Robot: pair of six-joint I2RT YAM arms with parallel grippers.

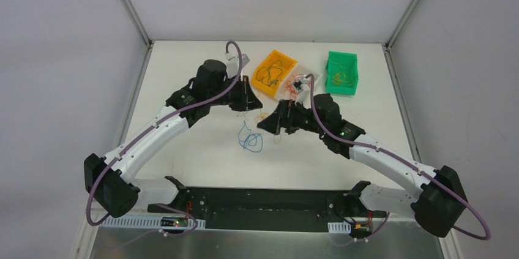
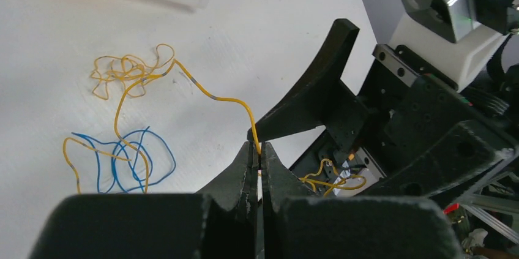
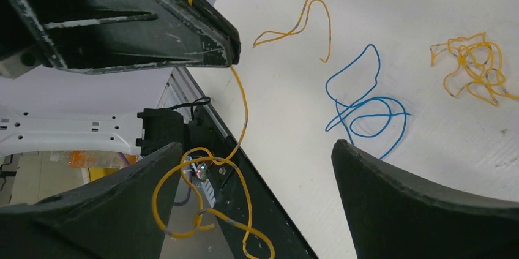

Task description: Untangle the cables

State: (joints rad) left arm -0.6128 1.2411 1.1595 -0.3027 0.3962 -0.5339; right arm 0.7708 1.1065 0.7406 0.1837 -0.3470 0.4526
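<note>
Left wrist view: the left gripper [image 2: 259, 150] is clamped on a yellow cable [image 2: 211, 95]. The cable hangs from the pinch above the white table [image 2: 275, 14], passing in front of a separate small orange-yellow clump [image 2: 125, 70], which lies just beyond a looped blue cable [image 2: 131, 164]. Right wrist view: the right gripper [image 3: 257, 146] has its fingers spread wide and grasps nothing, while the yellow cable hangs between them and curls below; in the top external view an orange bin [image 1: 284, 57] and a green bin [image 1: 341, 55] sit towards the far edge.
</note>
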